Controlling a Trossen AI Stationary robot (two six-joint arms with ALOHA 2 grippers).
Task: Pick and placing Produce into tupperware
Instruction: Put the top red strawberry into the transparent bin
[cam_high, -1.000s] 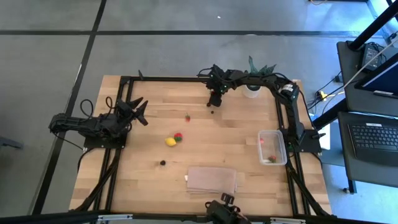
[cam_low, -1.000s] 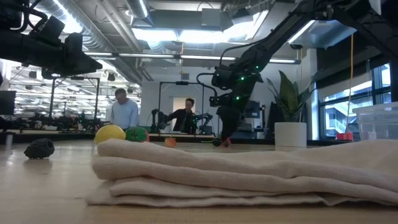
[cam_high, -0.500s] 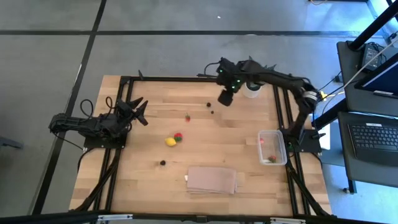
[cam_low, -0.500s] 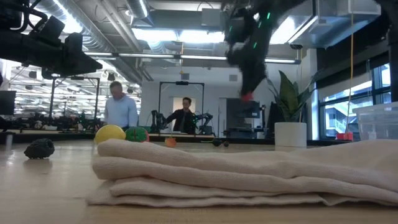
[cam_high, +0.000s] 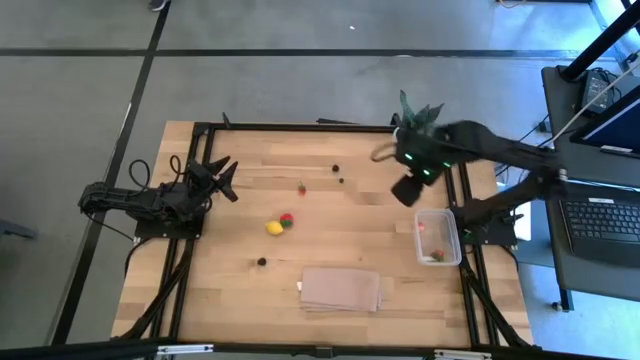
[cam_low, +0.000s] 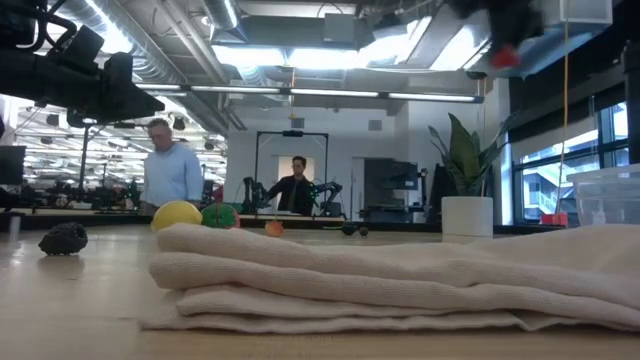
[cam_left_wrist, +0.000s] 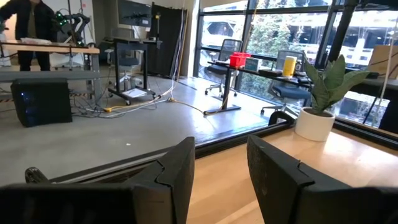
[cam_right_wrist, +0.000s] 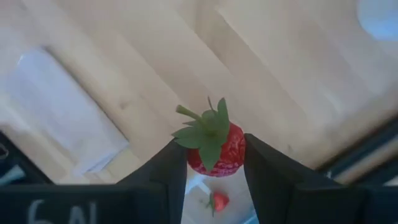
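Observation:
My right gripper (cam_high: 407, 189) hangs in the air just beyond the far left corner of the clear tupperware (cam_high: 447, 240), shut on a red strawberry with a green leafy cap (cam_right_wrist: 216, 144). In the low view the strawberry (cam_low: 505, 57) shows high up and blurred. The tupperware holds red pieces (cam_high: 421, 226). A red piece (cam_high: 301, 189), two dark berries (cam_high: 338, 175), a yellow piece (cam_high: 274, 228), a red-and-green piece (cam_high: 287, 221) and another dark berry (cam_high: 262, 261) lie on the table. My left gripper (cam_high: 222, 178) waits open at the table's left. My right gripper pinches the strawberry by its red sides (cam_right_wrist: 234, 152), one finger (cam_right_wrist: 171, 168) on each flank. The fingers point down from above. The fruit is lifted clear of the table, its green cap (cam_right_wrist: 205, 127) turned toward the wrist camera.
A folded tan cloth sheet (cam_high: 341, 288) lies near the table's near edge. A spiky green plant in a white pot (cam_high: 405, 140) stands at the far edge, close behind the right arm. People stand in the room beyond the table (cam_low: 172, 175).
My right gripper has risen from the table's far middle, lifting the strawberry clear, and swung toward the table's right and near side, toward the tupperware. Nothing else on the table has moved.

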